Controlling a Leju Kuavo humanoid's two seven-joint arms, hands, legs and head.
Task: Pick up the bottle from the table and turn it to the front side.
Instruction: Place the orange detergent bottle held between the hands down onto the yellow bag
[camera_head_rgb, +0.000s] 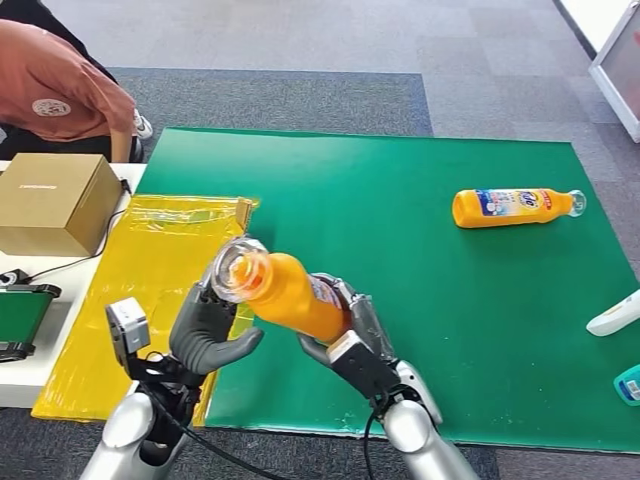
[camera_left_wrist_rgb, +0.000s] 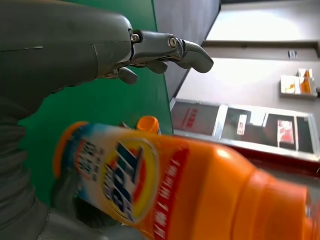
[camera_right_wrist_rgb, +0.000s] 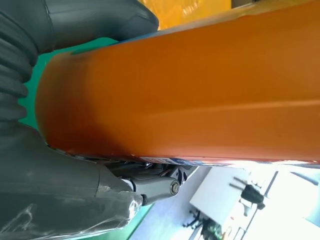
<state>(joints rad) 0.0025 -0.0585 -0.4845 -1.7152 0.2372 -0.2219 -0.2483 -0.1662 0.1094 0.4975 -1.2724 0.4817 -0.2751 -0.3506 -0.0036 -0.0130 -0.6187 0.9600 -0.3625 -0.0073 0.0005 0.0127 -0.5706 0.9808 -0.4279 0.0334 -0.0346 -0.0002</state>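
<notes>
the orange plastic bottle with a clear cap (camera_head_rgb: 283, 292) is lifted off the table at the lower centre of the head view, tilted so that its clear cap end points toward the camera and to the left, over the near edge of the green mat (camera_head_rgb: 392, 200). the right hand (camera_head_rgb: 355, 335) grips it around the lower body, just below and right of centre, its dark fingers wrapped about the labelled part; in the right wrist view the bottle's orange side (camera_right_wrist_rgb: 181, 90) lies pressed between the thick grey thumb above and the fingers below. the left hand (camera_head_rgb: 207, 330) sits just beside the cap end at the lower left, fingers curled upward and apart with the thumb stretched toward the bottle; whether any finger touches the bottle cannot be told. in the left wrist view the fingers (camera_left_wrist_rgb: 170, 50) reach out straight above the bottle's label (camera_left_wrist_rgb: 124, 180), clear of it.

a second orange bottle with a blue and white label (camera_head_rgb: 517, 207) lies on its side on the green mat at the right of the frame, well apart from the hands. a yellow plastic sheet (camera_head_rgb: 143, 270) lies left of the mat, a brown cardboard box (camera_head_rgb: 53, 200) stands at the left edge on a white table, and a person's sleeve in reddish cloth (camera_head_rgb: 60, 85) fills the upper left corner. a white object (camera_head_rgb: 615, 315) lies at the right edge.
</notes>
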